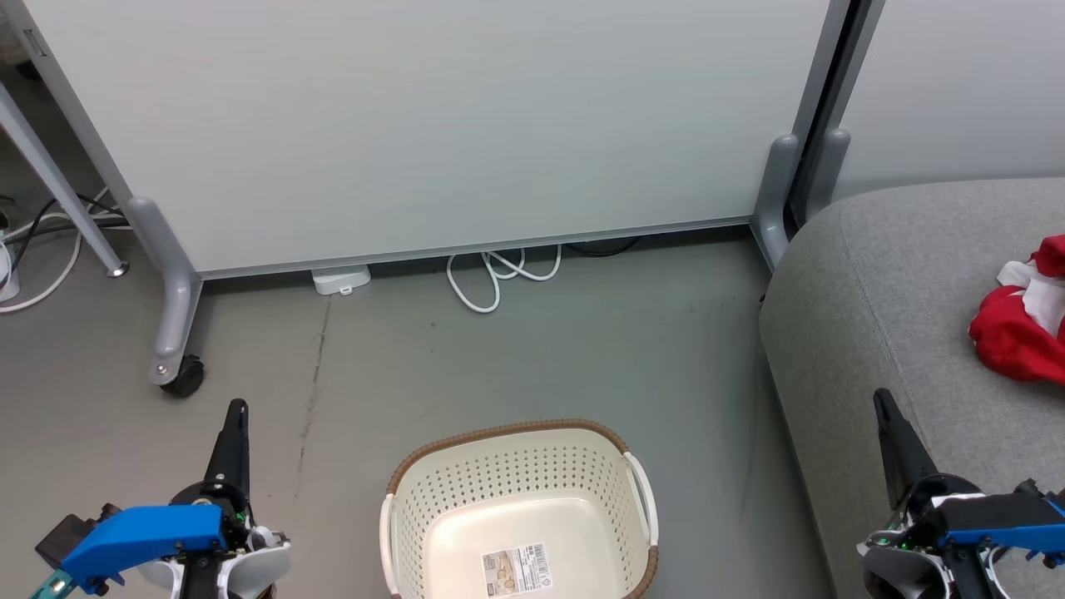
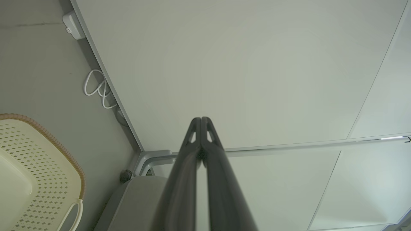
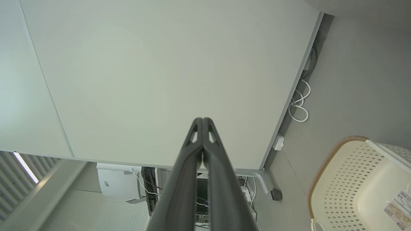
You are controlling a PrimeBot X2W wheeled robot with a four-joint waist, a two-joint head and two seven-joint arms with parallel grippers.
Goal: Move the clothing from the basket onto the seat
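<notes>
The cream basket (image 1: 582,466) with a brown woven rim stands on the floor at the bottom centre, holding nothing but its label sticker (image 1: 517,569). Red and white clothing (image 1: 1022,324) lies bunched on the grey seat (image 1: 899,299) at the right edge. My left gripper (image 1: 237,409) is shut and points up at the lower left, left of the basket. My right gripper (image 1: 880,399) is shut at the lower right, over the seat's front part, short of the clothing. The wrist views show each pair of fingers, left (image 2: 201,120) and right (image 3: 203,120), pressed together with nothing between them, and the basket (image 2: 48,160) (image 3: 340,179) to one side.
A pale grey wheeled partition panel (image 1: 433,125) stands behind the basket, its caster (image 1: 185,378) at the left. A white cable (image 1: 491,279) and a white box (image 1: 341,279) lie at its foot. More cables (image 1: 42,241) trail at the far left. Grey floor (image 1: 582,358) lies between panel and basket.
</notes>
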